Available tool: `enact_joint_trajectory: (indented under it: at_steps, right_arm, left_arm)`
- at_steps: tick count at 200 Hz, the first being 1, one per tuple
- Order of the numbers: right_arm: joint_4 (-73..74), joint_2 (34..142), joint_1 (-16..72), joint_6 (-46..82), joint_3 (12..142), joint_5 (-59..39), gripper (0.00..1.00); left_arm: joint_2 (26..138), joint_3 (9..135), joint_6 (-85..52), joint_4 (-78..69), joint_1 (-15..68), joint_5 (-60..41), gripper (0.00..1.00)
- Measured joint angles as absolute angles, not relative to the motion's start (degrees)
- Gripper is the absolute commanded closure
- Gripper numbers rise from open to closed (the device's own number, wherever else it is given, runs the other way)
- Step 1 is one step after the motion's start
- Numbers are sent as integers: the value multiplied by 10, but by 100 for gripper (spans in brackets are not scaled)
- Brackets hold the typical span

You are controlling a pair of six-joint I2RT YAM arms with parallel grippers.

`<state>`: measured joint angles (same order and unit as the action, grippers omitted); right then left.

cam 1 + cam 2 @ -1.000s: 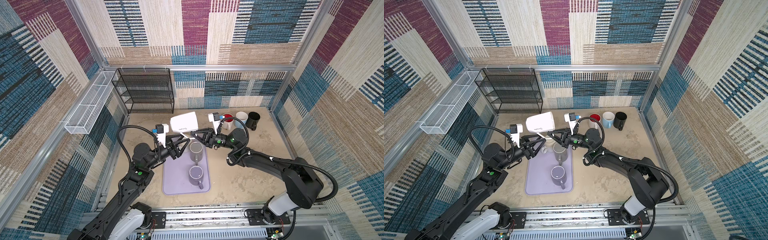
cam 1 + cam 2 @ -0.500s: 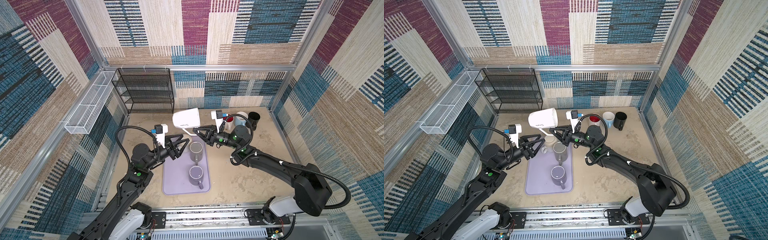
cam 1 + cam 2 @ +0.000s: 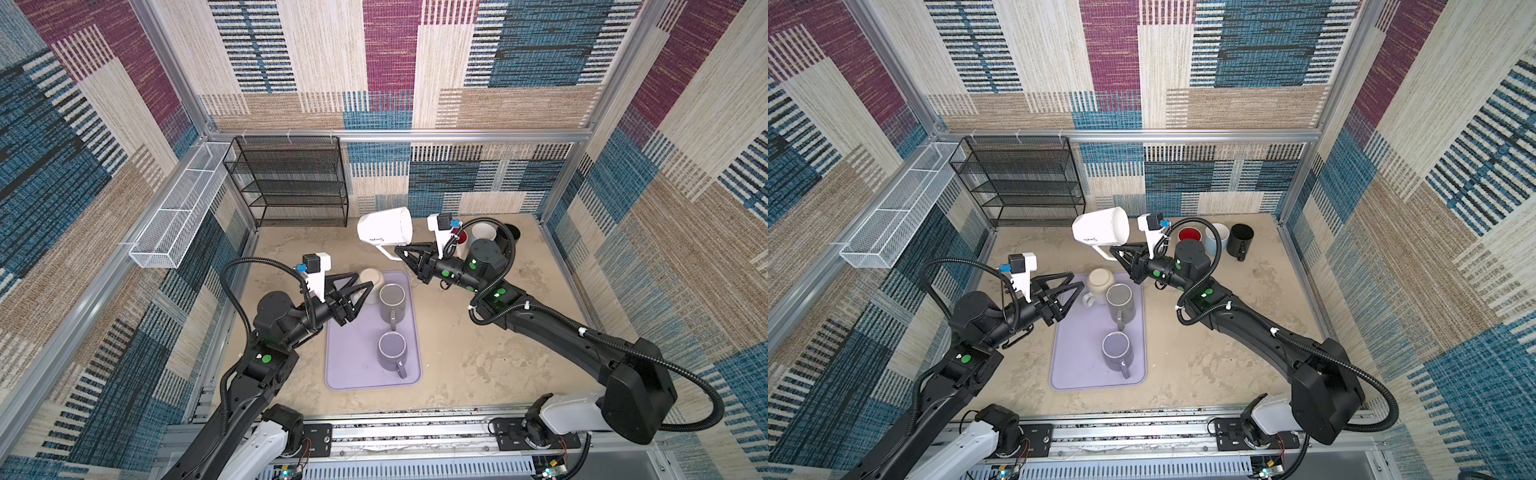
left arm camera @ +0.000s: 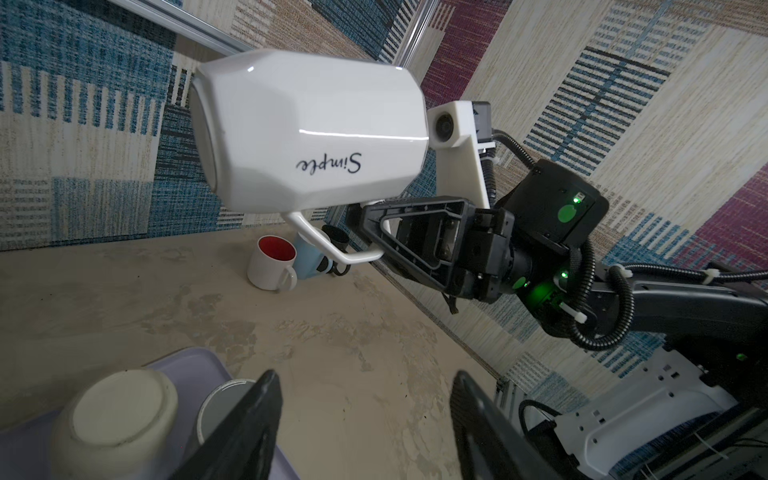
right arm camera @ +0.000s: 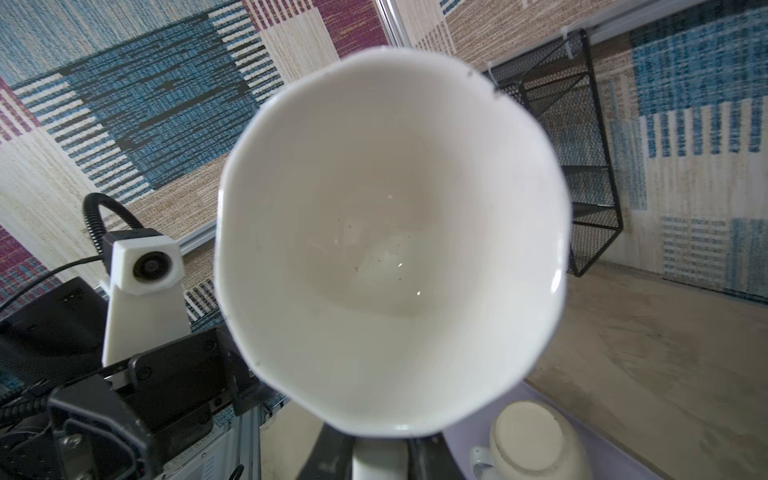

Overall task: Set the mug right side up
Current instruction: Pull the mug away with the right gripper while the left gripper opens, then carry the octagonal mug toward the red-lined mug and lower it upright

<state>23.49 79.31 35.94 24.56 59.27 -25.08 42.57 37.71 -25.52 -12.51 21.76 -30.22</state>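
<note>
**Sideways white mug (image 4: pixel 307 124) gripped by right fingers (image 4: pixel 369 218)**

Glossy faceted body with black script "Simple" on the side. It hangs above the far-middle tabletop (image 3: pixel 478 353), mouth facing right. Thin angular handle is pinched in right fingers. The left fingers (image 4: pixel 249 424) are spread wide and empty over the far-left corner of the smooth lavender tray (image 3: pixel 353 365), beside the upside-down beige mug (image 3: pixel 1098 282).

Mug (image 3: pixel 384 227) in the air behind the tray (image 3: pixel 353 365); rack (image 3: pixel 291 183) farther back, left.

We are facing patchwork woven walls (image 3: pixel 374 62) around a mottled beige floor (image 3: pixel 478 353). A black mesh rack (image 3: pixel 291 183) is standing at the back.
</note>
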Motion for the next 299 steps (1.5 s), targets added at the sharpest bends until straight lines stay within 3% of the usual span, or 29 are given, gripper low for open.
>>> enact_joint_trajectory:
  at_steps: [125, 299]
  right_arm:
    - [67, 837, 286, 189, 678, -166, 100]
    - [-246, 1068, 263, 134, 934, 10, 100]
  left_arm:
    - [408, 387, -228, -49, 218, -284, 36]
    - [373, 391, -208, 10, 218, -272, 36]
